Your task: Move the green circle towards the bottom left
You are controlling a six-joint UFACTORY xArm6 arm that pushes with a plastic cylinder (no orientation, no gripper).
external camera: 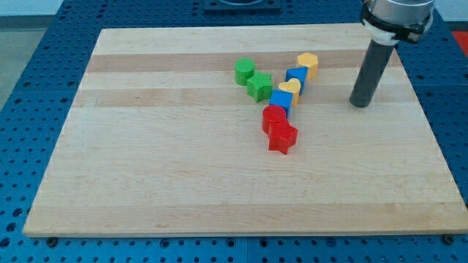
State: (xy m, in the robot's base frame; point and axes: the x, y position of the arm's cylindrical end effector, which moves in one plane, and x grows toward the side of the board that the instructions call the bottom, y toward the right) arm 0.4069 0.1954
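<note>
The green circle (244, 70) sits on the wooden board (168, 168), just above the view's centre. A green star (259, 87) touches it at its lower right. My tip (360, 104) is well to the view's right of the green circle, beyond the other blocks, and touches none of them.
A diagonal line of blocks runs from a yellow hexagon (308, 64) through a blue block (296, 75), a yellow heart (289, 89) and a blue cube (281, 101) down to a red circle (274, 117) and a red star (282, 136).
</note>
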